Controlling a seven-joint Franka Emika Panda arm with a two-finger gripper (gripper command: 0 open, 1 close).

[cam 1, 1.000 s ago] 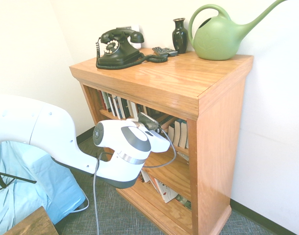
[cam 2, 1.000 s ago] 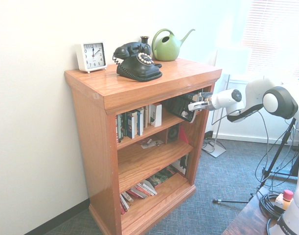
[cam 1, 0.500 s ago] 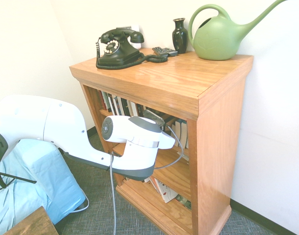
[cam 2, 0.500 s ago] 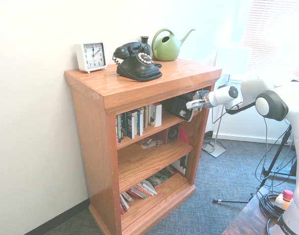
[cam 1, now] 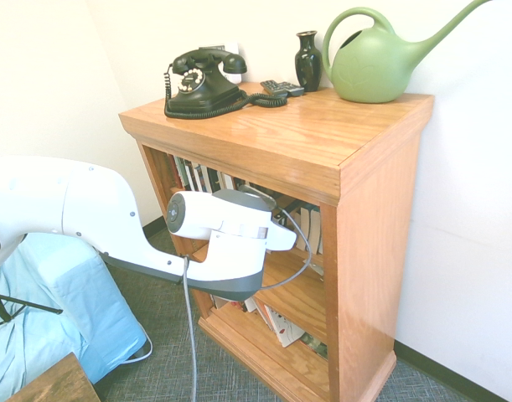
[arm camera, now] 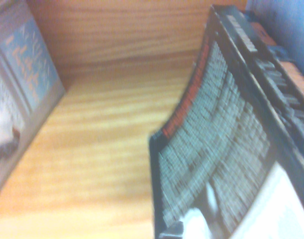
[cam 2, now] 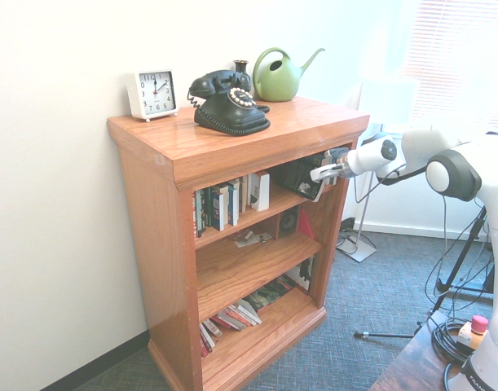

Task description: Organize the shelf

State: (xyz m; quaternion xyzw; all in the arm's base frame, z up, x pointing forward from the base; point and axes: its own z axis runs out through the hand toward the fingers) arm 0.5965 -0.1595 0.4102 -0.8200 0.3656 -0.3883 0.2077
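Observation:
The shelf [cam 2: 232,138] is an orange-brown wooden bookcase, seen from its other side in the first exterior view [cam 1: 323,142]. A dark book [cam 2: 297,176] leans tilted at the right end of the top inner shelf, partly under the overhanging top. My gripper [cam 2: 323,170] is right at the book's outer edge. Whether its fingers still clamp the book does not show. In the wrist view the same book [arm camera: 216,149] fills the right side, black cover with printed text, above the wooden shelf board [arm camera: 102,149]. In the first exterior view the white wrist hides the gripper.
On top stand a white clock [cam 2: 152,94], a black telephone [cam 2: 228,102], a dark vase [cam 1: 307,60], a remote [cam 1: 281,87] and a green watering can [cam 2: 279,75]. Upright books [cam 2: 228,204] fill the top inner shelf's left. More books [cam 2: 232,318] lie on the bottom shelf.
The arm has barely moved, and the dark book sits in about the same place under the top. The wrist has turned.

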